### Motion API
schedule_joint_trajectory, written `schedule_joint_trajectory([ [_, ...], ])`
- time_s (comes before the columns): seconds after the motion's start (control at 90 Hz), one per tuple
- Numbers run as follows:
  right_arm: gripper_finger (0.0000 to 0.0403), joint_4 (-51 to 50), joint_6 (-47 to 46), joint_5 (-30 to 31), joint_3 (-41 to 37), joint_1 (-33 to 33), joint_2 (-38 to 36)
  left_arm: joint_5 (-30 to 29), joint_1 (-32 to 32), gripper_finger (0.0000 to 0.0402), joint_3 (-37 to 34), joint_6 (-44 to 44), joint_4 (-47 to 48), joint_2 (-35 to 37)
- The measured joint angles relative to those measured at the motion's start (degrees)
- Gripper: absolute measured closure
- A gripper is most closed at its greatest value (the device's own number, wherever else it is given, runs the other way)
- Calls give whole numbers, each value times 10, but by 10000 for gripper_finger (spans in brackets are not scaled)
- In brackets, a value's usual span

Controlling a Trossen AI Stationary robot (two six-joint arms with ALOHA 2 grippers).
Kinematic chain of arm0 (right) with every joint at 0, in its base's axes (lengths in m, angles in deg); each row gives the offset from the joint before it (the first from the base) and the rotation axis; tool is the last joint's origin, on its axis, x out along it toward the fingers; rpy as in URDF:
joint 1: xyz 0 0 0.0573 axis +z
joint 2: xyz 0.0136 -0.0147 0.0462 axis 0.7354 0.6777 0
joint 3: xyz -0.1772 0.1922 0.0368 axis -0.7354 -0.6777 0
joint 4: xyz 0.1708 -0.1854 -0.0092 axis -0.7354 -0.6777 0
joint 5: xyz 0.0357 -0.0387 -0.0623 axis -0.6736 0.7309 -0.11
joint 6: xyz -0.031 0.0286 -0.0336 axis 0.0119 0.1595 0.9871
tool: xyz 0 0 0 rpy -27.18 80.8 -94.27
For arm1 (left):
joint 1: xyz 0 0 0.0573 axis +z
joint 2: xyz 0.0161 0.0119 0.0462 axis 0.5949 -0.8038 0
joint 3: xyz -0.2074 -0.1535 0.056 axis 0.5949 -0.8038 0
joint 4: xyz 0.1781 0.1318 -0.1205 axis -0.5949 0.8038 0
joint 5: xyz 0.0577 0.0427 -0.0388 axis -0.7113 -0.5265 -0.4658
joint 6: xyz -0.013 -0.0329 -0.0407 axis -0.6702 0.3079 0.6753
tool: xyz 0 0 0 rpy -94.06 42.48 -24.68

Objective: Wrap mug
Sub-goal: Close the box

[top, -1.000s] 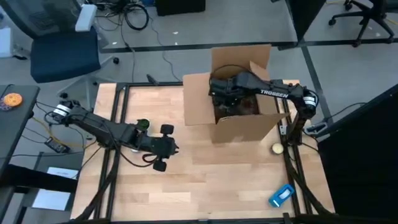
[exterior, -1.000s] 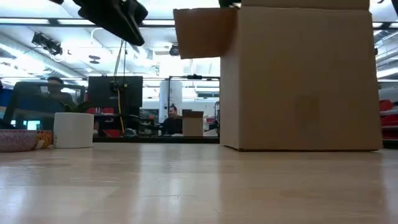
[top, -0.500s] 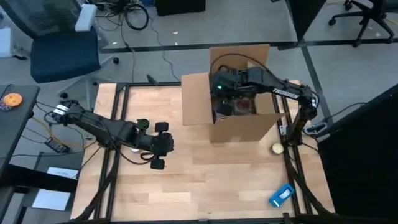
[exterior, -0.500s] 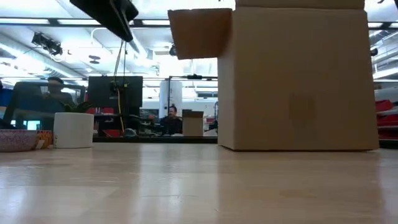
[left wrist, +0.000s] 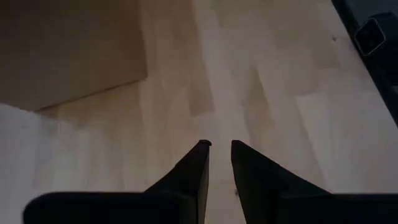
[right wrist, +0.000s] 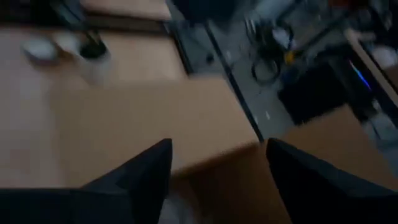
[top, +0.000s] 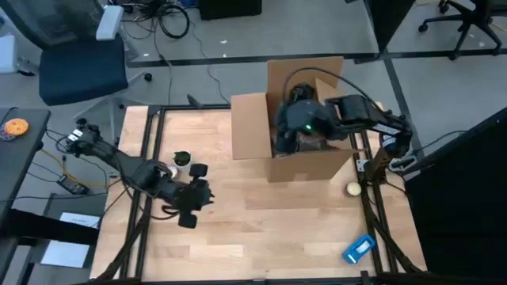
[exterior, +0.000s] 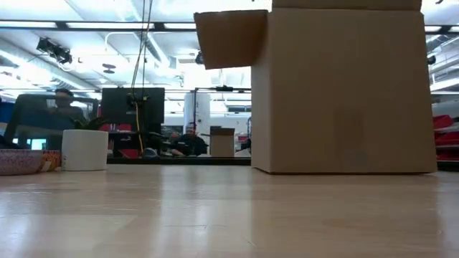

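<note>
A white pot with a small green plant in it stands upright on the wooden table at the left; it also shows in the low view [exterior: 84, 149] and, blurred, in the right wrist view [right wrist: 93, 57]. My left gripper [top: 193, 199] hovers over the table just nearer than the pot, with a narrow gap between its fingers [left wrist: 219, 147] and nothing in it. My right gripper [top: 290, 131] is above the open cardboard box [top: 305, 162], its fingers wide open [right wrist: 217, 152] and empty.
The cardboard box [exterior: 344, 86] stands at the far right with its flaps up and dark things inside [top: 310, 141]. A small yellowish ball [top: 352, 188] lies beside the box, and a blue object [top: 358, 248] lies near the front right corner. Bare wood lies in the middle and front.
My left gripper has moved toward the table's near-left and risen out of the low view. My right arm has drawn back toward the right above the box, and the gripper has come up from inside it. The box has slid slightly toward the left.
</note>
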Motion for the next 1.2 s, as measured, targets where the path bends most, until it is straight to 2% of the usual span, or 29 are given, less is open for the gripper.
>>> schedule_joint_trajectory([
  [0.256, 192, 165, -18, -15, 2, 108, -13, -14, -32, 348, 14, 55, 1, 4],
  [0.356, 202, 190, -67, -39, 2, 144, -15, -18, -45, 348, 22, 77, 1, 4],
  [0.544, 224, 126, -208, -115, -4, 196, -15, -23, -88, 348, 37, 83, -12, 4],
  [0.711, 253, -17, -346, -121, -29, 222, -12, -42, -129, 348, 54, 79, -25, 4],
  [0.811, 275, -111, -414, -91, -42, 222, -13, -51, -149, 348, 62, 61, -43, 4],
  [0.922, 300, -177, -457, -25, -43, 216, -13, -63, -166, 348, 67, 42, -49, 4],
  [1.133, 352, -144, -341, 139, -43, 184, -45, -77, -169, 348, 67, 13, -48, 3],
  [1.2, 367, -147, -322, 175, -42, 166, -56, -78, -167, 348, 67, 12, -47, 3],
])
